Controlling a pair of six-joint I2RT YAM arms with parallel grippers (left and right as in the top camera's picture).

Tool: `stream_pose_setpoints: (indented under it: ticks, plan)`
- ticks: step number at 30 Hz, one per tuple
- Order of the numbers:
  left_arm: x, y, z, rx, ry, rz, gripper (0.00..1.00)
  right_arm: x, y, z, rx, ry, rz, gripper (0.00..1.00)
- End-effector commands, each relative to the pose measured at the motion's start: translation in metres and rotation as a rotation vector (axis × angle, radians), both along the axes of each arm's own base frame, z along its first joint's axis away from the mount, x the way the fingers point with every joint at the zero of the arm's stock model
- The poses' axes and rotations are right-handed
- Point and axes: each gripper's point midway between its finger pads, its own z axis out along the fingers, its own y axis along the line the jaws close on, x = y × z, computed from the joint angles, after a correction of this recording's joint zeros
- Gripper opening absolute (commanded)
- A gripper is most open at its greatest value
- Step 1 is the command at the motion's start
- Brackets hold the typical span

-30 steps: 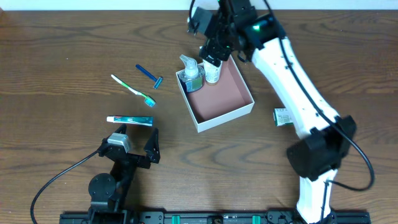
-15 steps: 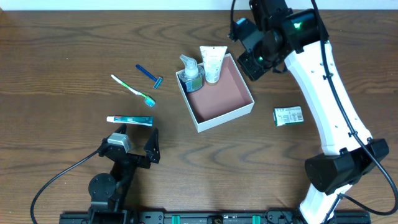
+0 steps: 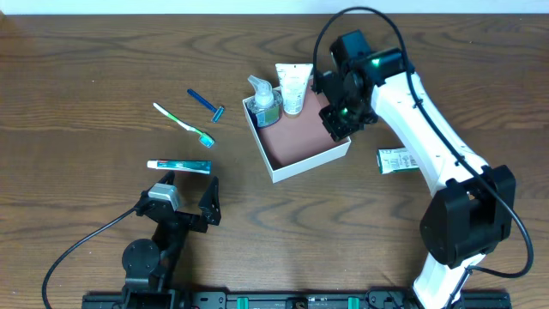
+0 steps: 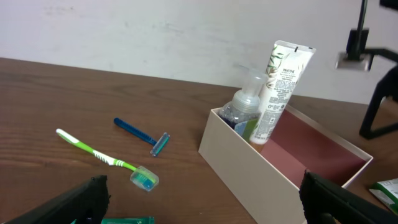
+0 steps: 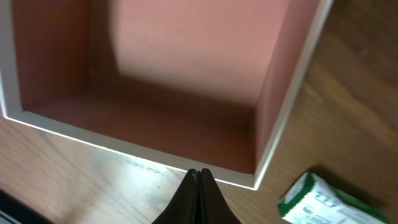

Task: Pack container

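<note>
The container (image 3: 298, 137) is a square white-walled box with a pink inside, at mid table. A clear pump bottle (image 3: 264, 101) and a white tube (image 3: 292, 86) stand in its far left corner. My right gripper (image 3: 340, 120) hovers over the container's right side, shut and holding nothing. In the right wrist view its tips (image 5: 199, 177) meet just outside the container's white rim (image 5: 124, 148). My left gripper (image 3: 184, 202) rests at the front left, open and holding nothing. The left wrist view shows the container wall (image 4: 261, 168) between its wide jaws (image 4: 205, 199).
On the table left of the container lie a green toothbrush (image 3: 184, 125), a blue razor (image 3: 207, 104) and a toothpaste tube (image 3: 178, 166). To the right of the container, under the right arm, lies a green-and-white packet (image 3: 397, 160), seen also in the right wrist view (image 5: 317, 199).
My right gripper let go of the white tube in the container and shut. It swung away to the right, then came down over the container's right side. The left arm stayed still.
</note>
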Motion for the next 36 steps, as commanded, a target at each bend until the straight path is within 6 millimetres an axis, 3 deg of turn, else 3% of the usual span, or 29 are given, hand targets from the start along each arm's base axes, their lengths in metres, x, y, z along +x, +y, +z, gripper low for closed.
stream_pose_setpoints:
  ticks: [1, 17, 36]
  plan:
    - [-0.001, 0.000, -0.016, 0.016, 0.043, -0.006, 0.98, -0.003, 0.000, -0.010, 0.021, 0.029, -0.024, 0.01]
    - [-0.001, 0.000, -0.016, 0.016, 0.043, -0.006, 0.98, -0.005, -0.012, -0.044, -0.019, 0.029, -0.038, 0.01]
    - [-0.001, 0.000, -0.016, 0.016, 0.043, -0.006, 0.98, -0.026, -0.023, -0.046, -0.054, 0.124, -0.066, 0.02]
